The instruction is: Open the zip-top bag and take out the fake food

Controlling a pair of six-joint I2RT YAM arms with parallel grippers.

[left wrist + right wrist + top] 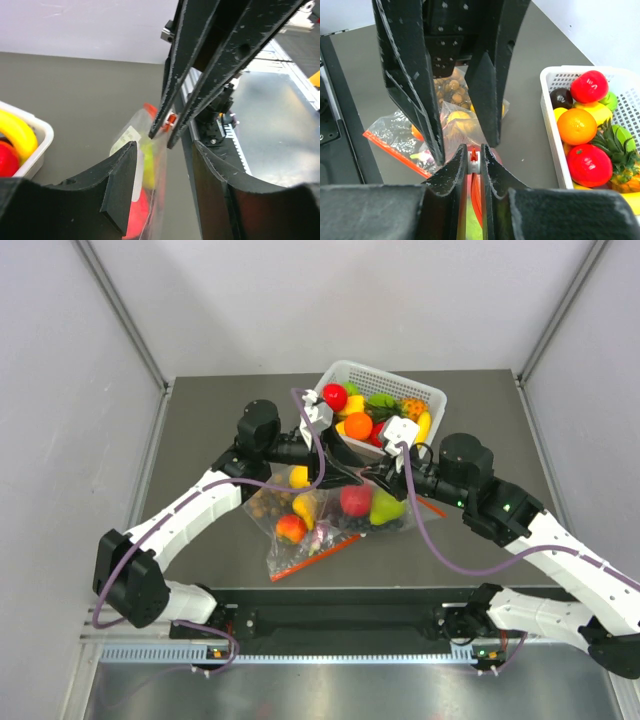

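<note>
The zip-top bag (372, 523) hangs from my right gripper over the table's centre with a red apple (355, 500), a light-green pear (387, 507) and dark grapes (403, 525) inside. Both grippers meet at its top edge. My right gripper (473, 147) is shut on the bag's white-and-orange zip slider (481, 158), with the orange zip strip (480, 195) running back between its fingers. My left gripper (162, 150) is open, its jaws standing either side of the bag's clear edge (159, 170). In the left wrist view the pear (146, 157) and apple (136, 215) show through the plastic.
A second clear bag (290, 520) with lemon, nuts and a red-yellow apple lies just to the left, touching the first; it also shows in the right wrist view (447, 107). A white basket (432, 393) full of fruit stands behind, close to both wrists.
</note>
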